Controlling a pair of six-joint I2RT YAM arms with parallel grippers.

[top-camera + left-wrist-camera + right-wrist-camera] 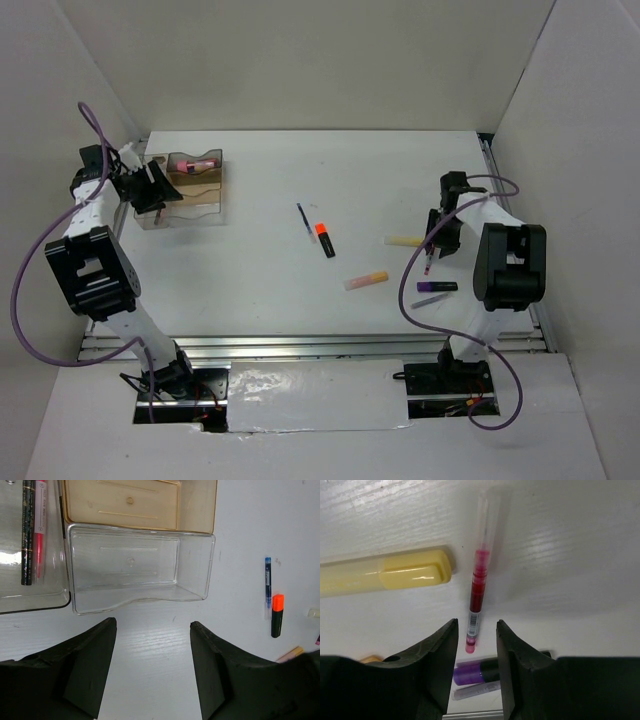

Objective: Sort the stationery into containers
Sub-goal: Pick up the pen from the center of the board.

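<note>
Two grippers, well apart. The left gripper (152,625) hangs just beside the organiser tray (210,195), fingers spread wide with only bare table between them. The right gripper (476,625) is far to the tray's right, low over the thin red pen (476,590). Its jaws stand at a narrow gap straddling the pen's near end, with a strip of table showing on each side, so it has no grip on the pen.

Only the top view gives the layout:
- The orange-capped highlighter (325,240) and a thin blue pen (305,220) lie right of the tray, mid-table.
- The yellow-pink marker (366,281) is further right.
- The pale yellow stick (403,241), red pen and purple marker (437,287) are furthest from the tray, by the right arm.
- The pink-capped tube (195,162) lies in the tray, along its far side.

The left wrist view resolves more: a thin pink pen lies alongside a dark pencil (27,535) in one compartment. A clear compartment (125,565) and a brownish one (125,502) sit next to it.

The right wrist view shows the stick's capped end just beside the red pen, not touching it.
</note>
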